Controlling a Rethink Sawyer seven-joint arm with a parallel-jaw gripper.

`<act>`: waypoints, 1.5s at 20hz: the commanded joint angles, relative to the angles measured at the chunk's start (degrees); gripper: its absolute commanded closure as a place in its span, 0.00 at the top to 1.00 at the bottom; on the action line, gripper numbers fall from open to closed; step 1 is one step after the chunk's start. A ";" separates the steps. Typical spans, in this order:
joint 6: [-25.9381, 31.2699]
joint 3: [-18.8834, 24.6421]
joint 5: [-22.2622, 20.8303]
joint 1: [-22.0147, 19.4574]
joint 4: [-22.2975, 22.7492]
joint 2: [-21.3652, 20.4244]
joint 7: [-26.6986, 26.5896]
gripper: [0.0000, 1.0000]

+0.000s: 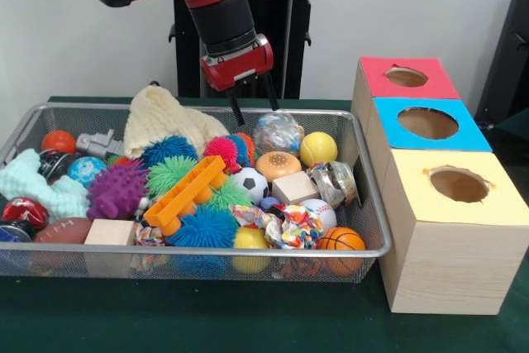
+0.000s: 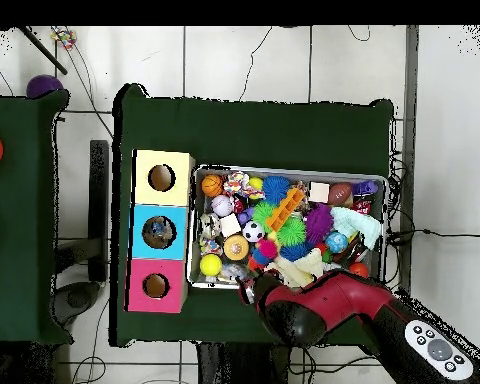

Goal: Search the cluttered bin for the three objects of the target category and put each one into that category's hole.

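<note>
A crumpled see-through plastic bottle (image 1: 278,132) is lying at the back of the bin (image 1: 368,229), on the side toward the boxes, wedged between a yellow ball (image 1: 318,149) and some spiky rubber balls, with a tan spotted disc toy (image 1: 278,165) pressing against its front. It is looking very light, thin-walled and springy, so it is likely to give under pressure and slide on its glossy skin; taking it across the wrinkled middle, where the folds are offering some purchase, seems the safer hold. A second clear crumpled piece (image 1: 333,181) is sitting by the bin's wall nearest the boxes, though it may equally be a shiny can. The claw (image 1: 254,98) is hovering just above and slightly behind the first bottle, its two dark fingers spread apart and holding nothing. Spiky rubber balls in pink (image 1: 221,150), teal (image 1: 168,150) and green are crowding in beside it, along with a small soccer ball (image 1: 250,183) and an orange plastic ladder-like toy (image 1: 185,195), and any of these could be nudged on the way down. Beyond the bin, three wooden boxes with red (image 1: 405,78), blue (image 1: 427,124) and yellow (image 1: 459,185) tops, each with a round hole, are standing on the green desk (image 1: 248,324).
</note>
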 commanded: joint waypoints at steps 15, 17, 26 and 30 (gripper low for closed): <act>2.74 -0.83 -5.22 4.01 -5.14 -1.70 -8.17 0.00; 1.61 -2.53 -5.78 6.29 -5.01 -3.28 -4.22 0.00; 3.33 -5.29 -2.20 6.77 -8.89 -4.34 -3.34 1.00; 4.37 -4.51 -0.91 5.38 -10.58 -2.96 -5.27 1.00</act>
